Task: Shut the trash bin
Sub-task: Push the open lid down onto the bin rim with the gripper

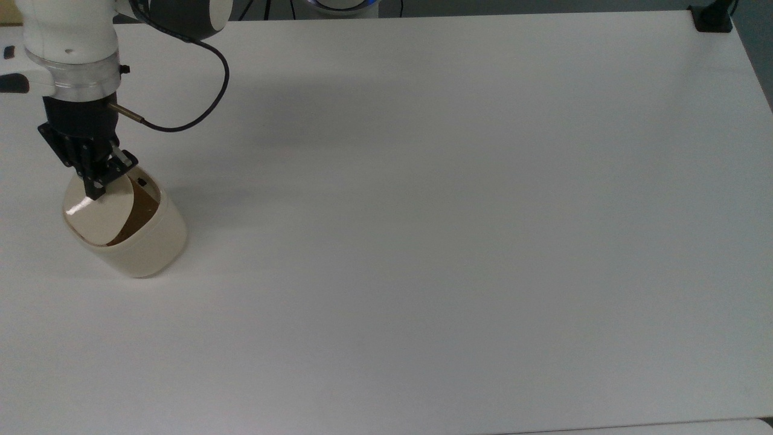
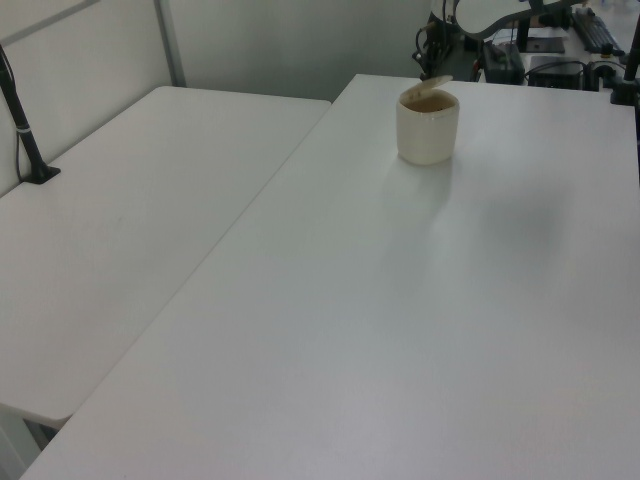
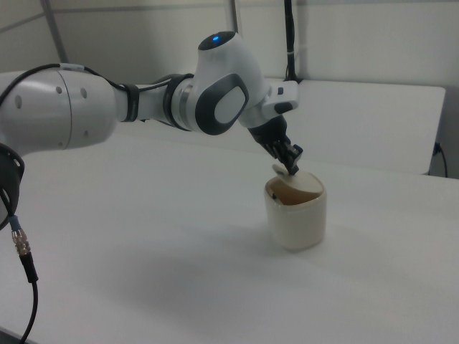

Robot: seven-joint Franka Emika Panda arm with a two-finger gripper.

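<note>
Trash bin (image 1: 136, 238) stands on table (image 1: 423, 241) near top view's left edge, rest of surface stretching to top view's right. Lid (image 1: 99, 208) tilted low over bin's opening, gap left on top view's right side. Gripper (image 1: 99, 181) above lid's far edge, tips touching it; arm (image 1: 66, 36) reaches in from top view's far left corner. Cable (image 1: 199, 103) loops over table right of arm. In left view, bin (image 2: 428, 125) at table's far end; second table (image 2: 130, 220) adjoins on left view's left.
</note>
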